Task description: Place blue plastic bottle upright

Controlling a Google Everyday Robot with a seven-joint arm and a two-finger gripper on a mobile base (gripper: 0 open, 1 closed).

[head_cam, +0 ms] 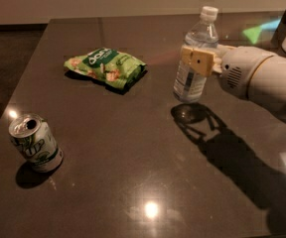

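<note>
Camera view: gripper (196, 62) clasps middle of clear, white-capped blue plastic bottle (187, 87).

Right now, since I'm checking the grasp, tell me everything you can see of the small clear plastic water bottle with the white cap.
The small clear plastic water bottle has a white screw cap and a pale blue-and-white label. It is nearly upright, its top leaning slightly right in the picture, to the right of the green snack bag. The gripper is shut around its middle. Its base is at or just above the dark table; contact cannot be told.
</note>
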